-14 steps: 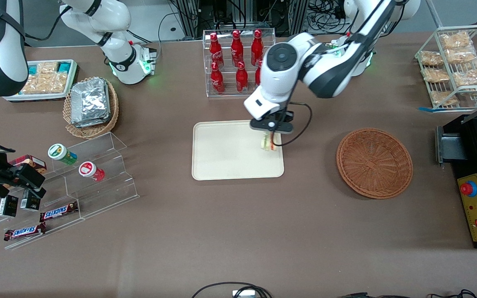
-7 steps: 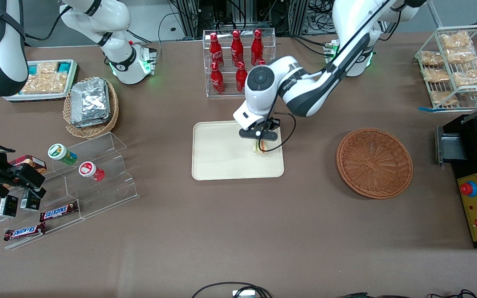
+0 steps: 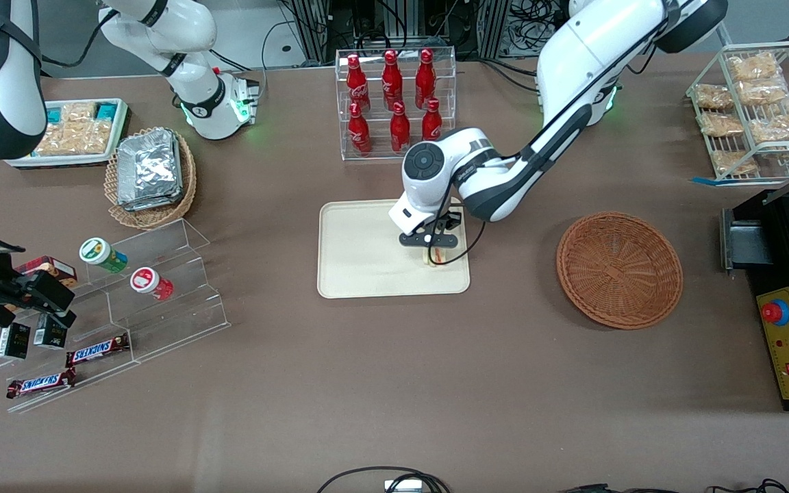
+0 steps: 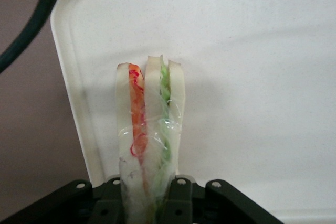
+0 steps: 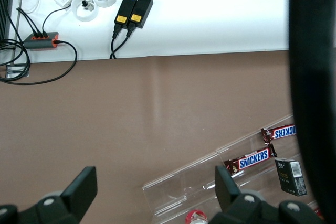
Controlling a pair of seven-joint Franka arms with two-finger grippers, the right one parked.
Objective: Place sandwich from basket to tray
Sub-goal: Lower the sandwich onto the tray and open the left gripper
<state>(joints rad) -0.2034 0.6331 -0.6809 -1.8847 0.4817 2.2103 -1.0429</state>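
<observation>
One step remaining: we judge placement under way, release pending.
Gripper (image 3: 433,250): frame centre, low over tray (image 3: 367,274), jaws clamped on sandwich (image 4: 149,129).
Basket (image 3: 619,269): centre right, vacated.
Next: we expect jaws to part.

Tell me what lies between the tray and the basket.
Front view: only bare brown tablecloth lies between the tray and the basket. The gripper, shut on the sandwich, is over the tray, near its basket-side edge.

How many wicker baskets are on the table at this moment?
2. The reddish-brown basket lies toward the working arm's end; a tan one holding foil packets lies toward the parked arm's end. The pincer holds the sandwich over the tray.
</observation>
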